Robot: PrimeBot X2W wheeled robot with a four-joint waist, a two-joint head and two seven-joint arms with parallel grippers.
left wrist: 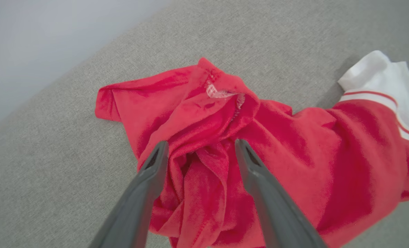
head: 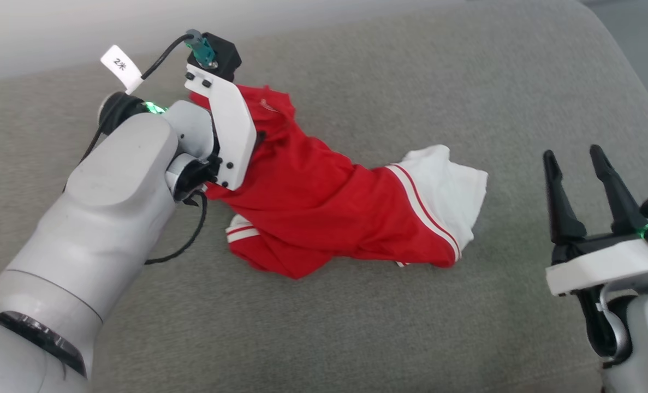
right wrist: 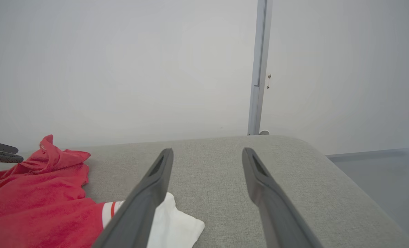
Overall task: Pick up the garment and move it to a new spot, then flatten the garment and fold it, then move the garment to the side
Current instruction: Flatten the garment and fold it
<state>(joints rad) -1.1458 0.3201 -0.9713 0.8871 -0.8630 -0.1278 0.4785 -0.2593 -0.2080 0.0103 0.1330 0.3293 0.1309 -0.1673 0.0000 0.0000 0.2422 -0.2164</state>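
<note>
The garment (head: 324, 213) lies crumpled on a grey padded surface (head: 411, 82), bright red with a white striped end panel (head: 449, 191) at its right. My left wrist (head: 228, 131) hangs over its far left end and hides the fingers there. In the left wrist view my left gripper (left wrist: 201, 146) is open, its two fingers spread just above a bunched red fold of the garment (left wrist: 294, 148). My right gripper (head: 574, 155) stands open at the right, apart from the cloth, with nothing between its fingers. In its own view the right gripper (right wrist: 207, 151) points past the garment (right wrist: 35, 199).
The padded surface curves down at its right end (right wrist: 311, 148), with grey floor (right wrist: 380, 172) beyond. A pale wall and an upright pole (right wrist: 259, 69) stand behind it. A black cable with a white tag (head: 120, 66) loops off my left arm.
</note>
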